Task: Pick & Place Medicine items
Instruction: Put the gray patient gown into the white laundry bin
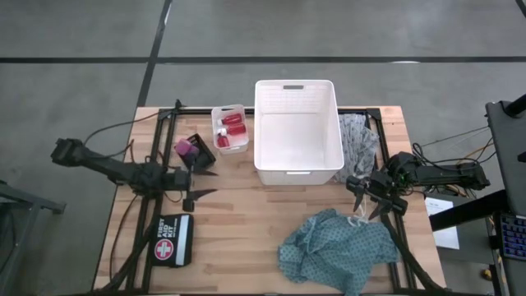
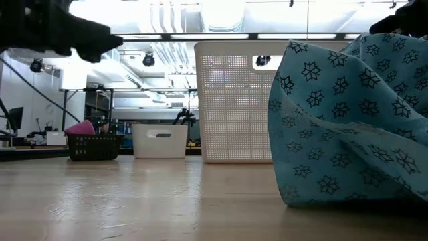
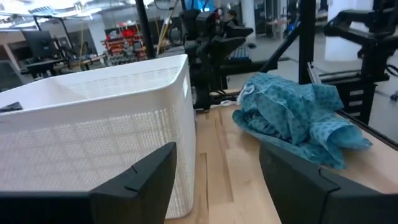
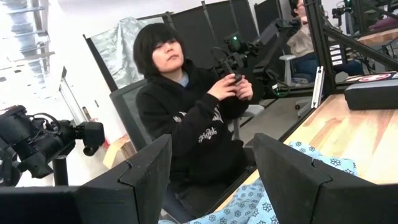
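Small red bottles with white caps lie in a clear bin left of the tall white basket. A pink and purple piece sits in a small black basket. My left gripper hovers open just near of that black basket, nothing between its fingers, pointing toward the white basket. My right gripper hangs open at the table's right, above the teal cloth's far edge. The teal cloth lies crumpled on the tabletop. A grey patterned cloth lies beside the white basket's right wall.
A black first-aid pouch lies near the front left. A black frame rims the table. In the right wrist view a person sits beyond the table holding a control arm. Bare wood lies between the pouch and the teal cloth.
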